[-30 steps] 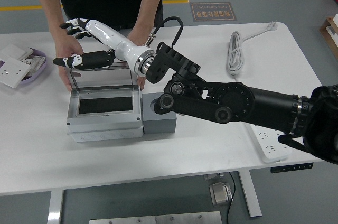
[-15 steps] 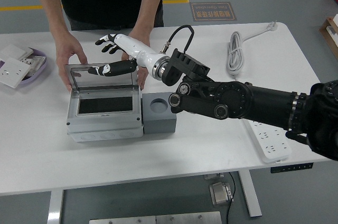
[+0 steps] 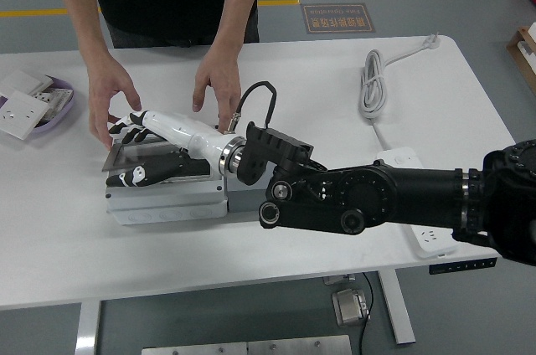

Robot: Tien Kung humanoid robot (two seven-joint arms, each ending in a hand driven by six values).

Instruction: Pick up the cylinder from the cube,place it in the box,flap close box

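Pressing down across the box (image 3: 166,196), the right hand (image 3: 138,150) now lies flat on the lid (image 3: 155,154), fingers spread and gripping nothing. Half a second ago that hand was held up at the top edge of a lid standing nearly upright; now the lid has swung down over the opening and looks almost shut, so the flap-closing step appears close to done. The dark opening seen earlier is covered.

The cylinder cannot be seen: the forearm hides most of the cube (image 3: 251,198), and the box interior is covered, so whether it is inside cannot be confirmed from here.

A person at the far side holds 2 hands by the box, one (image 3: 113,95) at its far left corner and the other (image 3: 219,87) just behind it, seemingly steadying it. The left hand is out of view.

On the surface (image 3: 318,62) also lie a coiled cable (image 3: 371,79), a power strip (image 3: 427,229) and a tray (image 3: 38,104) of white sockets.
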